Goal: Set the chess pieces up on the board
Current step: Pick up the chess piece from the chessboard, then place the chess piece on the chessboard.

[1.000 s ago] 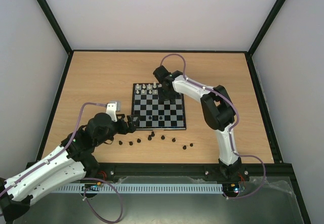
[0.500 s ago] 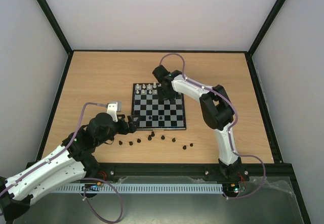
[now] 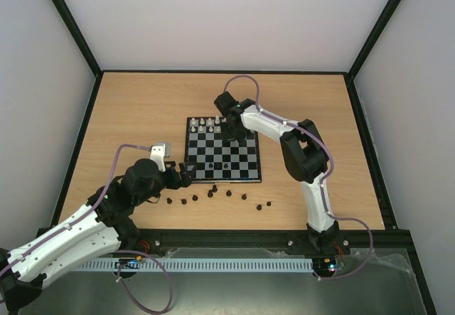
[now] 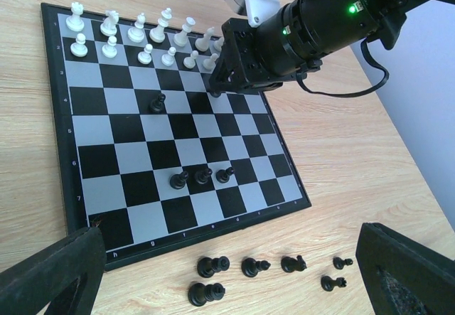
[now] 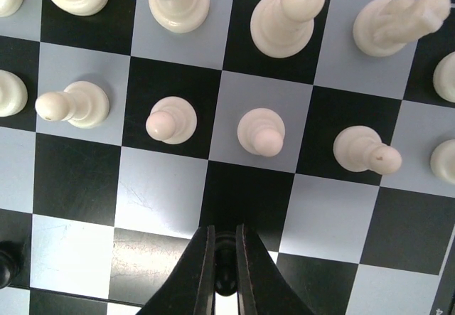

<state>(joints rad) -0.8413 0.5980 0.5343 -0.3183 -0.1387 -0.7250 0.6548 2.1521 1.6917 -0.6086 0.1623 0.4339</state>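
The board (image 3: 242, 160) lies mid-table. White chess pieces (image 3: 207, 123) fill its far rows. My right gripper (image 3: 229, 131) reaches down just in front of them, shut on a small black piece (image 5: 226, 279) that shows between its fingers (image 5: 199, 272). White pawns (image 5: 261, 131) stand one row beyond it. On the board (image 4: 128, 158) three black pawns (image 4: 202, 178) stand in a near row and one more (image 4: 158, 103) stands mid-board. Several black pieces (image 4: 249, 267) lie on the wood in front. My left gripper (image 3: 186, 174) hovers open over the board's near-left corner, holding nothing.
Loose black pieces (image 3: 213, 194) are strung along the table between the board's near edge and the arm bases. A dark raised rim (image 3: 85, 137) borders the wooden table. The right arm (image 3: 298, 151) arches over the board's right side.
My right gripper's fingers have closed on the black piece, staying in place. The left arm has shifted only slightly.
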